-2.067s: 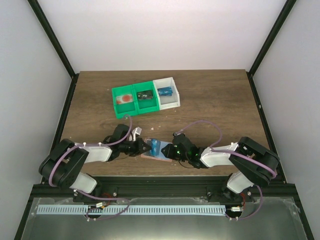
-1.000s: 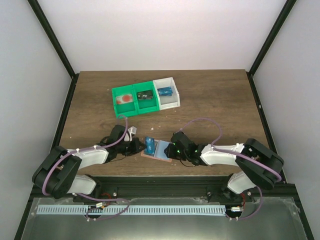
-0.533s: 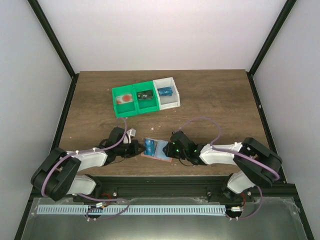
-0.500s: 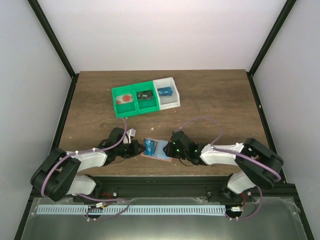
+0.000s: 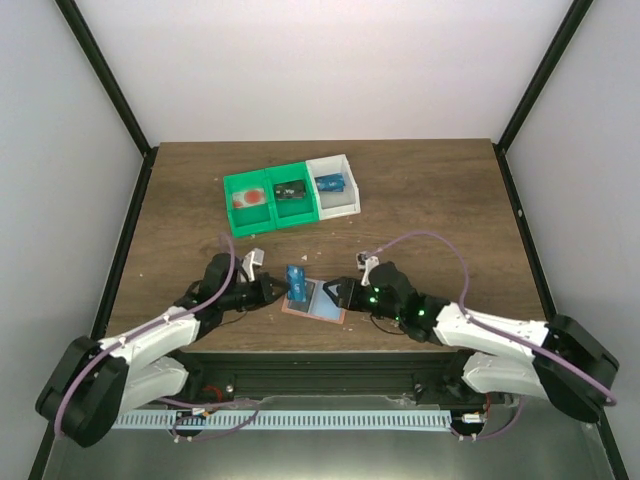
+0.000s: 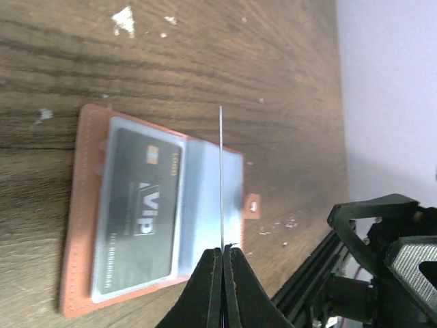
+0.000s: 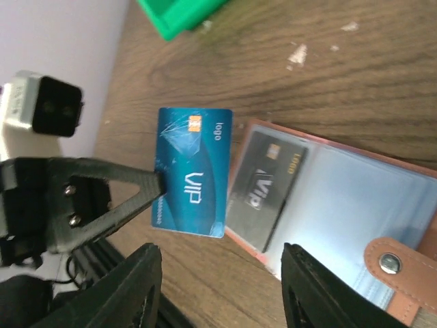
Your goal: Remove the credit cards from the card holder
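A brown wood table [image 5: 430, 200] is seen inside a box with white walls. Close to the near edge, the card holder [image 5: 318, 303] is laid open and flat, pale blue side up. Its long side runs from left to right, a bit slanted, and the little tab is turned toward the right arm.

The dark card [image 6: 140, 219] is tucked flat in the left pocket and is not yet taken out. Its long side runs across the holder.

The blue card [image 5: 297, 281] is out of the holder. It is pinched tight by one long edge in the left gripper [image 5: 280, 288] and held up just above the holder's left end. It is stood up on its edge, so only a thin line is seen from the left wrist. Its picture side is turned toward the right arm. Its long side runs from near to far.

The right gripper [image 5: 338, 293] is spread wide with nothing in it, just over the holder's right half. It is likely placed there so the blue card can be handed over to it.

Far back, a green bin [image 5: 270, 200] and a white bin [image 5: 335, 185] are set side by side.
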Robot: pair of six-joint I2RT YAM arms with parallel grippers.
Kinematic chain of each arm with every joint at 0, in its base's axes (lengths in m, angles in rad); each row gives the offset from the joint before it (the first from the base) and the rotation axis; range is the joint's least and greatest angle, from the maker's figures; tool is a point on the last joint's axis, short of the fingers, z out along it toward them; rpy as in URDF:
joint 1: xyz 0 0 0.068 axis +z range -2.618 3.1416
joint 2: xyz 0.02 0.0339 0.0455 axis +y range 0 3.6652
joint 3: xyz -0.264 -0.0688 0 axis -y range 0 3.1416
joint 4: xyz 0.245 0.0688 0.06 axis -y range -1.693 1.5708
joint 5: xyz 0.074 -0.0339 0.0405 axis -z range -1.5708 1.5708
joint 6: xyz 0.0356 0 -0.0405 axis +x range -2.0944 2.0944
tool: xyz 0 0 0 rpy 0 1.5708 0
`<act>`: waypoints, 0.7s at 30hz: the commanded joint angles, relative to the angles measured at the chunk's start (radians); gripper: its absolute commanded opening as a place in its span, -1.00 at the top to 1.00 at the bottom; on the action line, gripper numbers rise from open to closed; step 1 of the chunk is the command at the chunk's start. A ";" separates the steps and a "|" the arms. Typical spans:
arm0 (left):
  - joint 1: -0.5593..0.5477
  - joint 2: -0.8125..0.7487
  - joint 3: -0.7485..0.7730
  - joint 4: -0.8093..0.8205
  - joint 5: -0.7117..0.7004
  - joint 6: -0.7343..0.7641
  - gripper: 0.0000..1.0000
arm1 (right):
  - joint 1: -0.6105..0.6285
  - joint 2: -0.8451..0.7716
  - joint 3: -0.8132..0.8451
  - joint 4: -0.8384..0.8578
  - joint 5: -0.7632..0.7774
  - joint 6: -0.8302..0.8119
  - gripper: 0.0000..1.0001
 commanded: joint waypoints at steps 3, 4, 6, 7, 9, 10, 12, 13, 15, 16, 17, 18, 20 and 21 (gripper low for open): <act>0.004 -0.145 0.027 0.023 0.044 -0.079 1.00 | -0.011 -0.141 -0.097 0.250 -0.056 0.133 -0.18; 0.003 -0.172 0.025 0.042 0.059 -0.096 1.00 | -0.011 -0.152 -0.111 0.281 -0.061 0.168 -0.27; 0.002 -0.224 0.016 0.094 0.088 -0.142 1.00 | -0.011 -0.170 -0.138 0.345 -0.076 0.222 -0.41; 0.002 -0.246 0.010 0.124 0.098 -0.167 1.00 | -0.011 -0.176 -0.147 0.371 -0.079 0.242 -0.44; 0.002 -0.280 -0.004 0.194 0.114 -0.216 1.00 | -0.011 -0.179 -0.153 0.414 -0.089 0.262 -0.50; 0.002 -0.294 -0.011 0.222 0.121 -0.234 1.00 | -0.011 -0.173 -0.149 0.434 -0.102 0.259 -0.52; 0.003 -0.312 -0.019 0.265 0.135 -0.257 1.00 | -0.012 -0.150 -0.123 0.458 -0.152 0.244 -0.52; 0.002 -0.315 -0.021 0.280 0.142 -0.264 1.00 | -0.011 -0.133 -0.094 0.460 -0.198 0.234 -0.52; 0.002 -0.315 -0.019 0.298 0.159 -0.274 1.00 | -0.011 -0.091 -0.053 0.473 -0.267 0.216 -0.52; 0.002 -0.313 -0.022 0.314 0.171 -0.283 1.00 | -0.011 -0.072 -0.038 0.482 -0.290 0.217 -0.51; 0.003 -0.313 -0.026 0.338 0.182 -0.298 1.00 | -0.011 -0.058 -0.031 0.496 -0.307 0.224 -0.51; 0.003 -0.311 -0.035 0.370 0.190 -0.316 1.00 | -0.011 -0.044 -0.031 0.524 -0.322 0.236 -0.50; 0.002 -0.312 -0.061 0.452 0.201 -0.349 1.00 | -0.011 -0.016 -0.034 0.585 -0.346 0.257 -0.48; 0.002 -0.312 -0.068 0.473 0.203 -0.358 1.00 | -0.011 -0.004 -0.032 0.610 -0.357 0.257 -0.42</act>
